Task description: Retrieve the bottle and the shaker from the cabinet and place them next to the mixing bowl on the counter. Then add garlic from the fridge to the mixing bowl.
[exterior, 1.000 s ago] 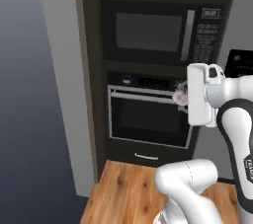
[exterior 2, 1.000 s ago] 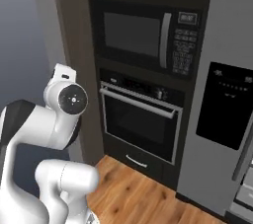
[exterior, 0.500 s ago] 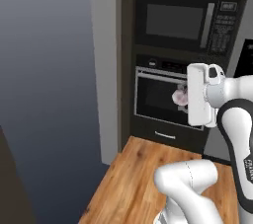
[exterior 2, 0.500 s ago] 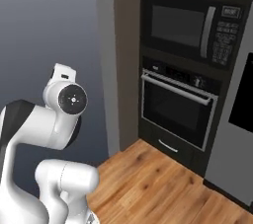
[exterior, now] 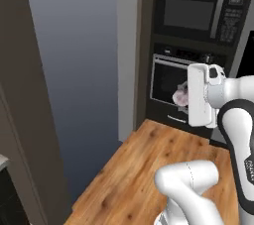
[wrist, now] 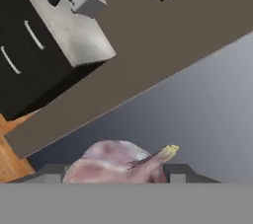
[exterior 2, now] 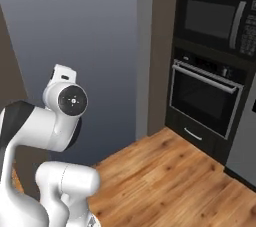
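White robot arm folded high, its two-finger gripper (exterior: 181, 96) clamped on a pale pinkish garlic bulb (exterior: 180, 97).

The arm is seen bent upward from its rounded white base, with dark joints at the elbow and wrist. The hand is held level at chest height. In the hand view the two dark fingertips (wrist: 179, 171) are pressed against either side of the bulb.

Pale pink-and-purple garlic (wrist: 116, 165) with a yellowish tip. Black oven (exterior: 171, 83) and microwave (exterior: 198, 16). Warm brown wooden floor (exterior 2: 170, 176), grey-blue wall (exterior: 74, 70).
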